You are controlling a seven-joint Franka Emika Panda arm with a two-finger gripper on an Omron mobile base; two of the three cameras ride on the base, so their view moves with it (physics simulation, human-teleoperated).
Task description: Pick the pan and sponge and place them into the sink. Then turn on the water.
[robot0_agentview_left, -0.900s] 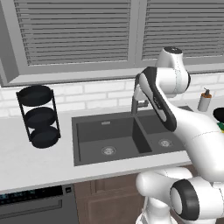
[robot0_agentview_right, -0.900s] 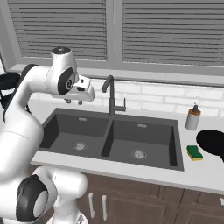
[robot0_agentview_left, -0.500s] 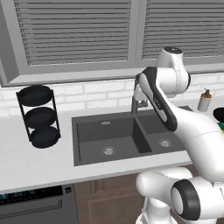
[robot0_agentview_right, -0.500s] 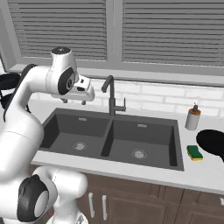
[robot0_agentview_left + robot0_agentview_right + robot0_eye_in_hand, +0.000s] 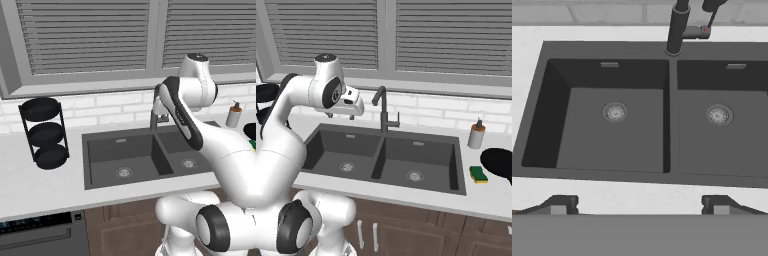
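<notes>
The dark grey double-basin sink (image 5: 401, 165) is set in the white counter, and both basins hold nothing. My gripper (image 5: 341, 116) hangs open above the sink's left basin, nothing between its fingers. In the hand view the fingertips (image 5: 559, 205) stand wide apart over the counter's front edge, looking down on the sink (image 5: 622, 140) and its two silver drains. The black pan (image 5: 498, 162) lies on the counter at the far right, partly cut off by the frame edge. Just left of it sits the green-topped sponge (image 5: 478, 174). The dark gooseneck faucet (image 5: 383, 107) stands behind the divider, with no stream falling.
A three-tier black wire rack (image 5: 45, 132) stands on the counter left of the sink (image 5: 107, 150). A soap dispenser (image 5: 475, 135) sits behind the sponge by the tiled wall. Window blinds run above the counter. Cabinet fronts lie below the front edge.
The arm and the things on the counter stay where they were. The fingers look spread wider than before.
</notes>
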